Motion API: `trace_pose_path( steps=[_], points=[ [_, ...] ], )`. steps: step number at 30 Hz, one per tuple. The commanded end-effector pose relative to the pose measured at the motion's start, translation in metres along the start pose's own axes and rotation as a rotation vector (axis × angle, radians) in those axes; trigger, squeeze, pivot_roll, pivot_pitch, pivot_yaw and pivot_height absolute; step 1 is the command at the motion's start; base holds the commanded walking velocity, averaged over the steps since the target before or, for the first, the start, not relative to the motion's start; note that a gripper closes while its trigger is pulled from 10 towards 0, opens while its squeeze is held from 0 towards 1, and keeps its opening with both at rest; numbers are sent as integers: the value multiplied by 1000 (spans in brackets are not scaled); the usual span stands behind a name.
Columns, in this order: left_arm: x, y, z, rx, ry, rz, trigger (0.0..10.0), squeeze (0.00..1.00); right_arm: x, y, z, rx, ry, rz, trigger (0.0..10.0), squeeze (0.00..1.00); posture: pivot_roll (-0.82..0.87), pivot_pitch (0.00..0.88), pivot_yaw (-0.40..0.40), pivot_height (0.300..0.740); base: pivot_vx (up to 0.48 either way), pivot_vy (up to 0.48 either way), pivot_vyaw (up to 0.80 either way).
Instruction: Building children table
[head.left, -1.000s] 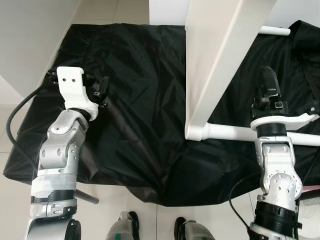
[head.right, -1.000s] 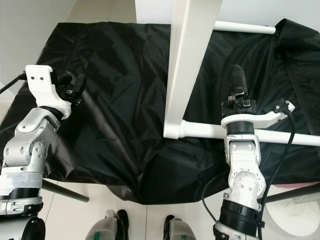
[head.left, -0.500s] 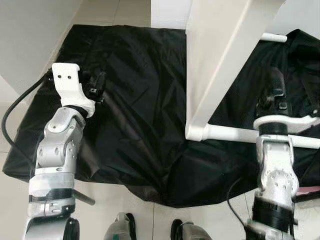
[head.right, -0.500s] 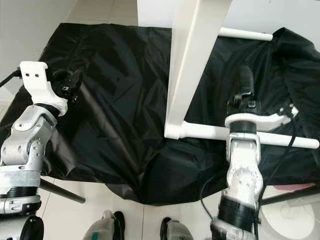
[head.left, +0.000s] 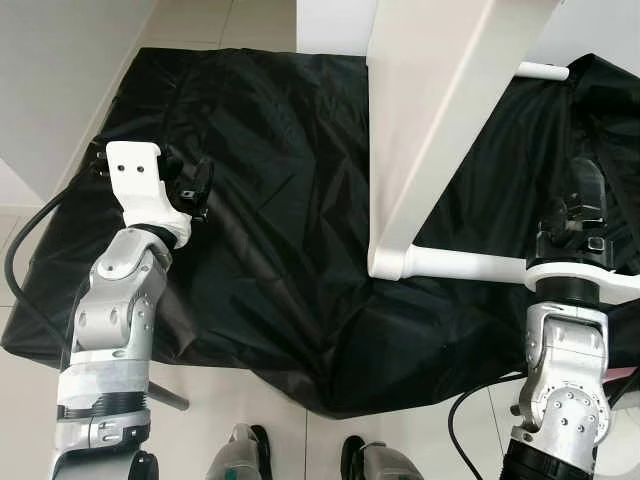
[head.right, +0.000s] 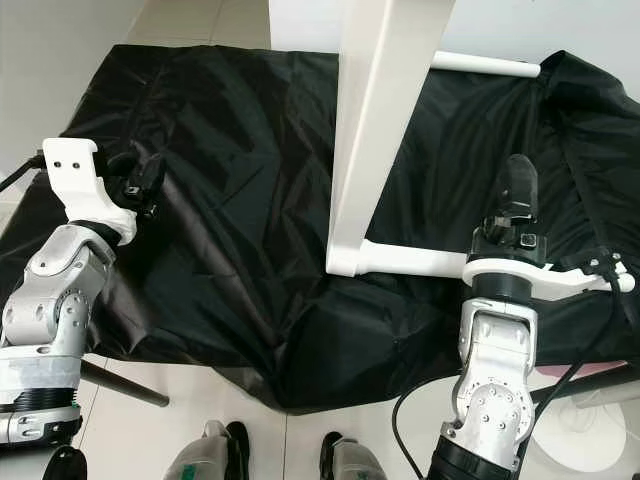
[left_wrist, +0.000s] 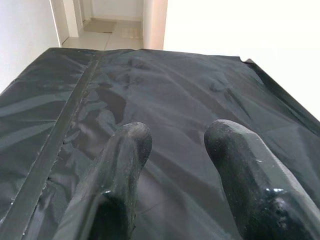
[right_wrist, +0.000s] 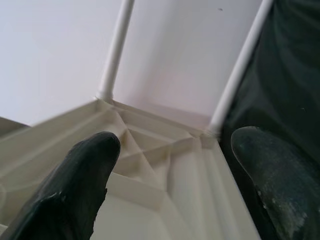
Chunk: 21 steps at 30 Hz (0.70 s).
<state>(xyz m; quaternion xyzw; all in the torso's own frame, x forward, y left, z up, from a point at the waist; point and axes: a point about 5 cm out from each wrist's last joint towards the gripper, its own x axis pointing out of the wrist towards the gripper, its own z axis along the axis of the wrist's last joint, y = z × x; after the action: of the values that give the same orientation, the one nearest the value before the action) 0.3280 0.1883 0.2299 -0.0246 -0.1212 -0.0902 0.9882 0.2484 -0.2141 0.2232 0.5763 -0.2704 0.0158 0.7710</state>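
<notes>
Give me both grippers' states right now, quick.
Left gripper: open, empty, above the black sheet.
Right gripper: open, empty, pointing at the white table top's ribbed underside.

Arms: my two arms are silver metal, built of rounded jointed segments with small round screws, and a ribbed black ring low on each.
Wrists: each carries a white plastic bracket; I see two small holes in the left one.
Left gripper (head.left: 196, 186): two long black fingers, matte, rounded tips.
Right gripper (head.right: 519, 194): the same black, with scuffed fingertips.
Cables: a black cable loops beside each arm.
Feet: grey-and-black.
</notes>
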Motion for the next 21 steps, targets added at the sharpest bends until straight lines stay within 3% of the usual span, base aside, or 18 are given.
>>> trace_pose_path(
  steps=[1,2,5,6,8,9,10,11,13,18,19,20,21],
  points=[
    [2,0,-1,14,10,-24,10000,0,11,-7,-2,-103,41,0,10000,0,17,196,-11,740,0,0,0],
    [2,0,-1,14,10,-24,10000,0,11,-7,-2,-103,41,0,10000,0,17,196,-11,740,0,0,0],
    [6,-1,0,27,11,-42,10000,0,33,-9,2,-243,57,12,10000,0,18,189,-17,740,0,0,0],
    [6,-1,0,27,11,-42,10000,0,33,-9,2,-243,57,12,10000,0,18,189,-17,740,0,0,0],
    [16,-2,1,58,8,-66,10000,0,57,-17,0,-423,91,8,10000,0,29,179,-26,740,0,0,0],
    [16,-2,1,58,8,-66,10000,0,57,-17,0,-423,91,8,10000,0,29,179,-26,740,0,0,0],
    [21,-2,1,77,8,-75,10000,0,66,-21,-2,-510,98,6,10000,0,35,173,-31,740,0,0,0],
    [21,-2,1,77,8,-75,10000,0,66,-21,-2,-510,98,6,10000,0,35,173,-31,740,0,0,0],
    [31,-2,1,79,5,-74,10000,0,80,-27,-13,-655,134,23,10000,0,44,164,-37,740,0,0,0],
    [36,-3,-1,59,9,-72,10000,0,88,-30,-24,-747,158,30,10000,0,50,161,-39,740,0,0,0],
    [38,-4,-2,64,12,-77,10000,0,90,-30,-35,-831,185,49,10000,0,52,156,-38,740,0,0,0],
    [38,-4,-2,64,12,-77,10000,0,90,-30,-35,-831,185,49,10000,0,52,156,-38,740,0,0,0],
    [40,-4,-5,46,19,-71,10000,0,92,-29,-48,-917,215,66,10000,0,53,152,-39,740,0,0,0]
  ],
)
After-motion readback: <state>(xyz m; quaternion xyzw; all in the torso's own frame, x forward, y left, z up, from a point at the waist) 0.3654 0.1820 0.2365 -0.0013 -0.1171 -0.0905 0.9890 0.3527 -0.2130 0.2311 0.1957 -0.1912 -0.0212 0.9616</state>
